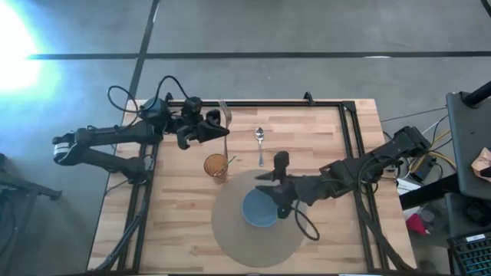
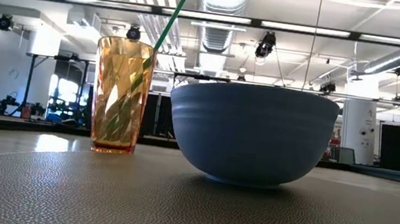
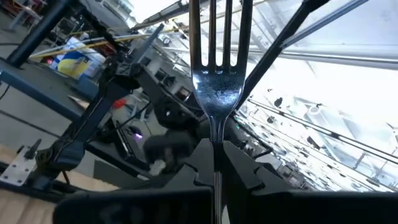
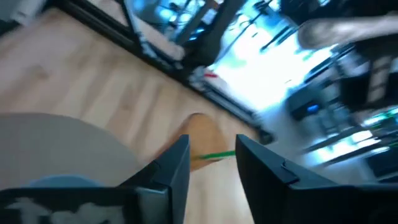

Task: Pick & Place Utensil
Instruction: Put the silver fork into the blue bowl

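Fork (image 3: 217, 81) tines cut off by edge; handle hidden in left pincer (image 3: 214, 163)

Strong glare top-left in high view; right wrist view motion-blurred; ceiling lights bright.

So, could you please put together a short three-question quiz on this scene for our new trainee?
1. True or false: the left gripper has its fingers shut on the fork.
2. Which item lies on bare wood, off the round mat? A) the blue bowl B) the spoon C) neither
3. Fill in: the green straw stands in the amber ____.

Key
1. True; the fork's handle sits between the fingers, tines pointing away.
2. B; the bowl rests on the mat, below the right gripper, whose fingers are open.
3. Cup.
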Robot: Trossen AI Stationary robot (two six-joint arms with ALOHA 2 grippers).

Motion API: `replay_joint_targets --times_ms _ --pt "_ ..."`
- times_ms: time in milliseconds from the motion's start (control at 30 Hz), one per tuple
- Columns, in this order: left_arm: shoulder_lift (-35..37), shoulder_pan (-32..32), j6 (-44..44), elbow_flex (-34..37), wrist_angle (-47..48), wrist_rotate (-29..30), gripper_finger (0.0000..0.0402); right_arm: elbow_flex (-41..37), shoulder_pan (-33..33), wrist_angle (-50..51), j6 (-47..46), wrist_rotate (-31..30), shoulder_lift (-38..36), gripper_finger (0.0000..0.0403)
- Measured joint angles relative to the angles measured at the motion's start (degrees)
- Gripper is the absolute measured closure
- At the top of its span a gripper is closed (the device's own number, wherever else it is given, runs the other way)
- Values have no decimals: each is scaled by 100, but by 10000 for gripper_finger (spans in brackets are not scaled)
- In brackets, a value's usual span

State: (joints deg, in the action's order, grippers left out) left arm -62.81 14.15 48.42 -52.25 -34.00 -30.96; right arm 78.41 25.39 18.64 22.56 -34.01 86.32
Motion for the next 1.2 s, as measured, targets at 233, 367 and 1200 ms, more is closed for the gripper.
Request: replay_joint_targets --times_ms 233,367,1200 --pt "-199 -14 10 2 -88 -9 391 2 -36 -569 1586 -377 29 236" --pt "-355 -50 240 4 -638 -65 395 -2 -27 -860 2568 -372 134 227" --pt "-561 -205 1473 4 -2006 -935 392 2 -147 -3584 7198 -44 594 223"
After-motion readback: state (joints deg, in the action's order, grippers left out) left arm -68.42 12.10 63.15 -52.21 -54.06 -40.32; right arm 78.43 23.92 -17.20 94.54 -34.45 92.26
